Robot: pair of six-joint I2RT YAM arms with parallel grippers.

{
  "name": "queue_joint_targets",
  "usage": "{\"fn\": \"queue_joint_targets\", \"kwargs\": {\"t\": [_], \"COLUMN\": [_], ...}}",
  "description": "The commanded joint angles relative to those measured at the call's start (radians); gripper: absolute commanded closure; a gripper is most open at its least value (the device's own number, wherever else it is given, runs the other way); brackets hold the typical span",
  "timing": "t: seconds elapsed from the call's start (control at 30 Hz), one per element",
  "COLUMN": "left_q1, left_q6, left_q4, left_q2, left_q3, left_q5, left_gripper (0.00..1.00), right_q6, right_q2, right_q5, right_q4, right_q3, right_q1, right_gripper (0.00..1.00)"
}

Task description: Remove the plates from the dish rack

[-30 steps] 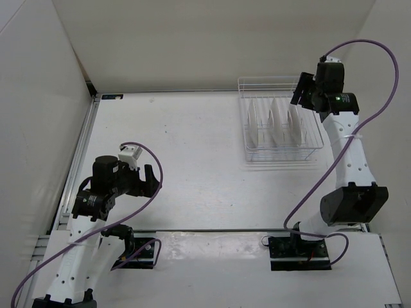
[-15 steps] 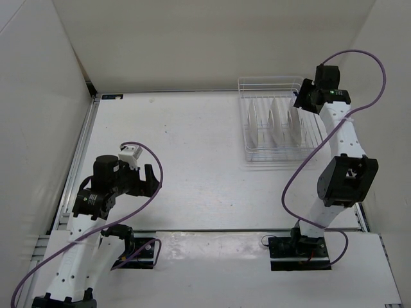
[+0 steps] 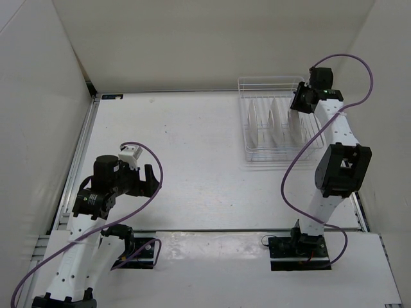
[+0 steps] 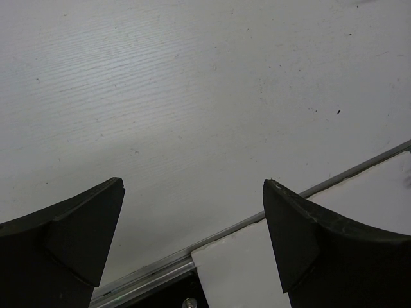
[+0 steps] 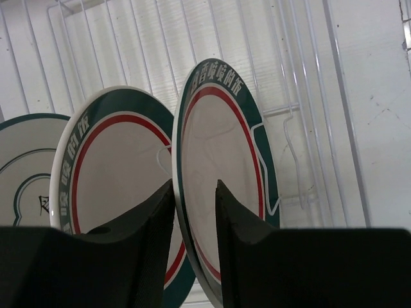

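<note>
The right gripper (image 5: 194, 186) had dropped to the rightmost plate (image 5: 225, 147), upright in the dish rack (image 3: 247, 86), jaws straddling its rim; clamped or not, we couldn't tell. The left gripper (image 4: 192, 192) waited, jaws apart.

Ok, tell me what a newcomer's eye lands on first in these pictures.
The right pincer straddles the rim of a round white plate with a green-and-red ringed rim, upright in the white wire dish rack at far right; whether it grips yet is unclear. Two more white plates stand beside it. The left pincer hangs open over the white table at near left.
</note>
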State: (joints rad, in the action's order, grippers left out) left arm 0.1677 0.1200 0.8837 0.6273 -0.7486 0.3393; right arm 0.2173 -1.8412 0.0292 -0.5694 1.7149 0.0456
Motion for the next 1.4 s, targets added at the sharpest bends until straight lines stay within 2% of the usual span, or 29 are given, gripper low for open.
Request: {"fn": "queue_joint_targets", "kwargs": {"t": [0.0,0.13,0.2,0.47,0.83,0.97,1.03,1.3,1.37], "left_q1": [0.006,0.006,0.004,0.006,0.006,0.004,0.006,0.004,0.004], "left_q6": [-0.008,-0.006,-0.008,-0.008,-0.006,-0.008,-0.006,-0.005,-0.003], "left_q4": [0.005,0.005,0.008,0.004,0.001,0.001,0.001,-0.009,-0.008], "left_q2": [-0.003,0.002,0.002,0.006,0.017,0.038,0.046,0.031,0.034], "left_q3": [-0.011,-0.009,-0.011,-0.009,-0.008,-0.011,-0.008,-0.006,-0.006], "left_q5": [-0.009,-0.006,-0.006,-0.006,0.003,0.018,0.024,0.02,0.023], "left_gripper": [0.0,0.0,0.0,0.0,0.0,0.0,0.0,0.0,0.0], "right_q6": [-0.016,-0.019,-0.025,-0.045,-0.162,-0.182,-0.188,-0.133,-0.13], "right_q2": [-0.001,-0.004,-0.004,0.002,0.037,0.088,0.12,0.313,0.342], "right_q5": [-0.018,-0.018,-0.012,-0.002,-0.061,-0.092,-0.136,-0.235,-0.268], "right_q4": [0.028,0.034,0.031,0.017,-0.017,-0.04,-0.052,-0.063,-0.075], "right_q3": [0.031,0.023,0.031,0.069,0.17,0.212,0.224,0.261,0.27], "right_q1": [0.005,0.005,0.005,0.005,0.007,0.0,-0.003,-0.044,-0.096], "right_gripper": [0.66,0.68,0.74,0.86,0.91,0.94,1.0,1.0,1.0]}}
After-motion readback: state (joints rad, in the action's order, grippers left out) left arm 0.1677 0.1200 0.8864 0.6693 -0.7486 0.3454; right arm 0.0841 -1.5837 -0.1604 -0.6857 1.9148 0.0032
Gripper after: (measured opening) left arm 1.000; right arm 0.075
